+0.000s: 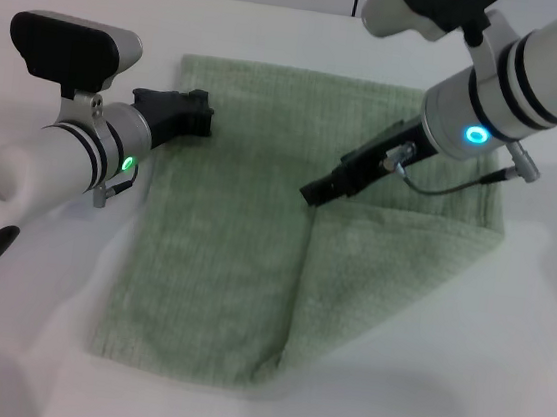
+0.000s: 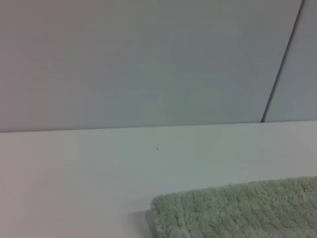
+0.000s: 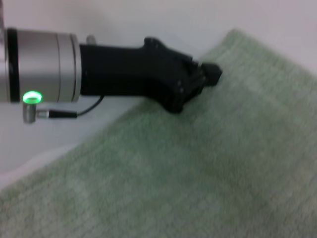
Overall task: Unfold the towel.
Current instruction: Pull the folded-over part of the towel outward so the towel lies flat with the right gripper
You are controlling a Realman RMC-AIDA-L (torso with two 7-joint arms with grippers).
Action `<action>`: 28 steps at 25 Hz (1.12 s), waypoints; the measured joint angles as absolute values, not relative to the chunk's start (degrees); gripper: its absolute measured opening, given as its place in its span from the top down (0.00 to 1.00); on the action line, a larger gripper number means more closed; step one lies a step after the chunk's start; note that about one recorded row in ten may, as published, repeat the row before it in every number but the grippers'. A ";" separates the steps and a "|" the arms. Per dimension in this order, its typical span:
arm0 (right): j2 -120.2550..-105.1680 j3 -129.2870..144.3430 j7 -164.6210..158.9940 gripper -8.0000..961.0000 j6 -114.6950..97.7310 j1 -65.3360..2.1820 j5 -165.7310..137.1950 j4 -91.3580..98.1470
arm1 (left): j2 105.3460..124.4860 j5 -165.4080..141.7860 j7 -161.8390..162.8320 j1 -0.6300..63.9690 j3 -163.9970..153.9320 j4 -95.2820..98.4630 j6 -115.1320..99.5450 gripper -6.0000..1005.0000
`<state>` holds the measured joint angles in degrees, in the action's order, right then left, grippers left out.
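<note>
So the towel (image 1: 255, 236) lies flat on the white desk (image 1: 20, 360), its right part folded over into a flap. Right pincer (image 1: 312, 194) sits tip-down at the flap's inner corner mid-towel; left pincer (image 1: 200, 117) rests on the far left edge. Can't tell whether either is pinching cloth, since the tips look dark.

The white counter (image 1: 32, 341) is carrying the pale green towel (image 1: 222, 263), which is lying flat with one part folded over.
</note>
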<state>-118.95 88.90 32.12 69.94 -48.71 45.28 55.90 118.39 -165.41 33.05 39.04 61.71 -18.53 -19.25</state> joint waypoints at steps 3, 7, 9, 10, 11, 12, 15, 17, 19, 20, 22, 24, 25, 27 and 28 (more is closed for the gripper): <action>-119.00 88.72 33.25 0.23 70.45 -49.11 45.89 53.91 | 118.39 -165.41 33.05 39.02 61.70 -18.55 -19.25 0.95; -119.00 88.70 34.09 0.23 70.47 -49.55 46.13 52.28 | 118.39 -165.41 33.05 39.01 61.69 -18.55 -19.25 0.95; -119.01 88.82 34.25 0.23 70.34 -49.68 46.18 51.74 | 118.39 -165.41 33.05 39.01 61.69 -18.55 -19.25 0.95; -119.00 88.95 34.27 0.24 70.21 -49.70 46.19 51.59 | 118.46 -165.41 33.05 38.94 61.70 -18.55 -19.25 0.95; -119.01 89.00 34.29 0.24 70.17 -49.69 46.20 51.49 | 118.46 -165.41 33.05 38.94 61.70 -18.55 -19.25 0.95; -119.03 89.03 34.31 0.24 70.11 -49.70 46.20 51.38 | 118.46 -165.41 33.05 38.93 61.70 -18.55 -19.23 0.95; -119.08 89.01 34.37 0.24 70.03 -49.72 46.23 51.05 | 118.48 -165.41 33.05 38.93 61.70 -18.54 -19.22 0.95; -119.08 89.03 34.43 0.24 70.02 -49.73 46.24 50.96 | 118.48 -165.41 33.05 38.93 61.70 -18.55 -19.22 0.95; -119.09 89.10 34.75 0.24 69.97 -49.76 46.30 50.77 | 118.47 -165.41 33.05 38.93 61.70 -18.60 -19.24 0.94; -119.09 89.12 34.97 0.24 69.91 -49.78 46.35 50.66 | 118.48 -165.41 33.05 38.93 61.70 -18.65 -19.24 0.94; -119.10 89.14 35.32 0.25 69.70 -49.82 46.41 50.56 | 118.48 -165.41 33.05 38.87 61.70 -18.93 -19.23 0.94; -119.09 89.17 35.68 0.25 69.22 -49.95 46.45 50.11 | 118.48 -165.41 33.05 38.79 61.70 -19.11 -19.17 0.94; -119.09 89.18 35.81 0.25 68.92 -50.12 46.49 49.71 | 118.48 -165.41 33.05 38.74 61.70 -19.15 -19.15 0.94; -119.09 89.22 36.16 0.25 68.27 -50.70 46.56 48.43 | 118.45 -165.41 33.05 38.69 61.70 -19.19 -19.14 0.94; -119.16 89.26 36.85 0.25 67.73 -51.38 46.72 47.04 | 118.41 -165.41 33.05 38.67 61.70 -19.22 -19.12 0.94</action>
<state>-119.16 89.26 36.85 67.73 -51.38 46.72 47.04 118.41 -165.41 33.05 38.67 61.70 -19.22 -19.12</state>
